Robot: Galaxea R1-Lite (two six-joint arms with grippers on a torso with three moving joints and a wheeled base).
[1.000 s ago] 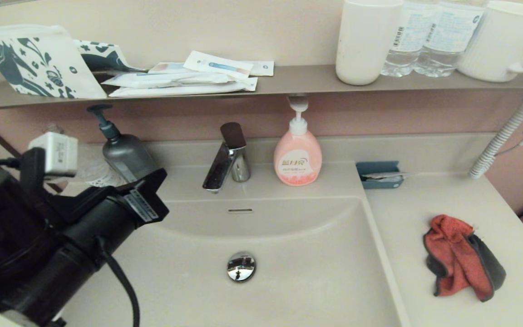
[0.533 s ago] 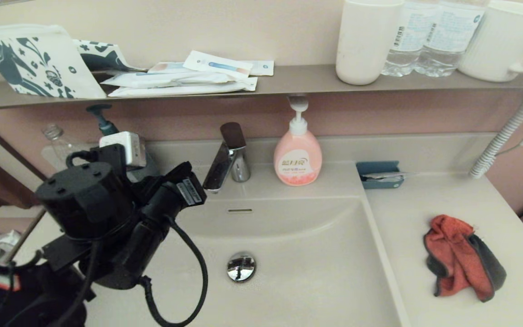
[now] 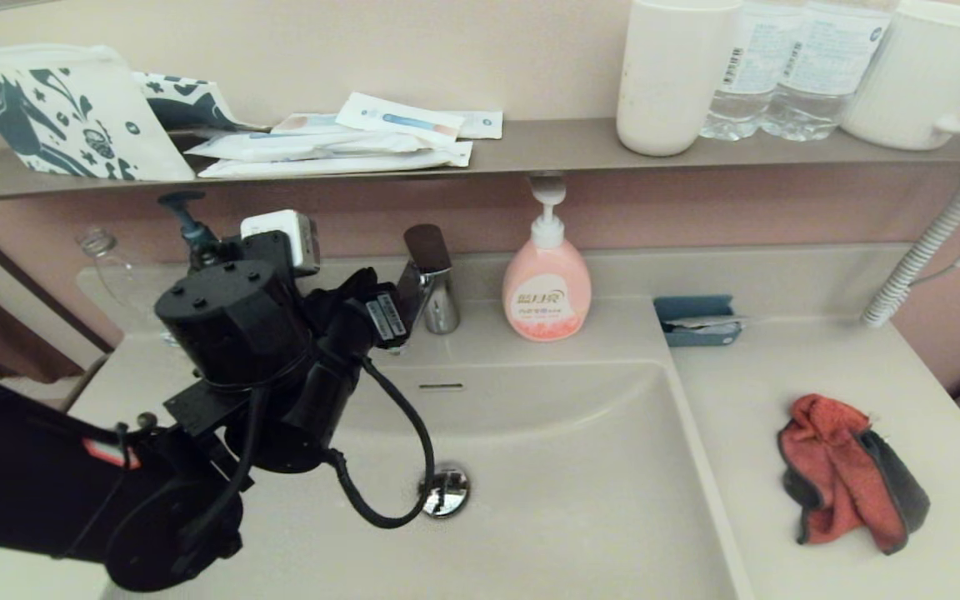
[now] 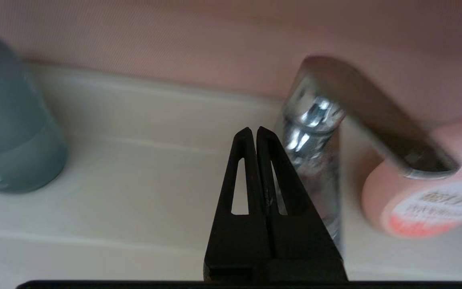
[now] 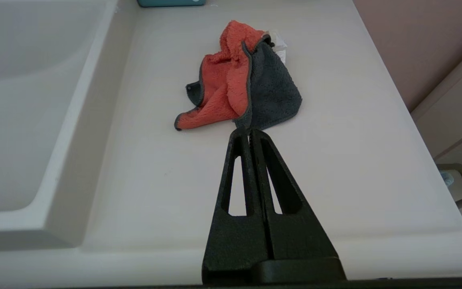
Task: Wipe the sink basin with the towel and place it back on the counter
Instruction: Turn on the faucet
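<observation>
Bathroom vanity, sink basin (image 3: 580,500), faucet (image 3: 422,287), soap dispenser (image 3: 547,287)

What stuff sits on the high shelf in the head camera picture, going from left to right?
patterned pouch → flat white packets → tall white cup → two water bottles → big white mug

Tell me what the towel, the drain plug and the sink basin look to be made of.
The towel: soft, fuzzy fabric, probably microfibre; it has a napped pile, red-orange on one face and dark grey on the other, and lies crumpled. The drain plug: polished metal, likely chrome, with mirror-like reflections. The sink basin: smooth beige moulded material with a soft sheen, either resin or ceramic.
</observation>
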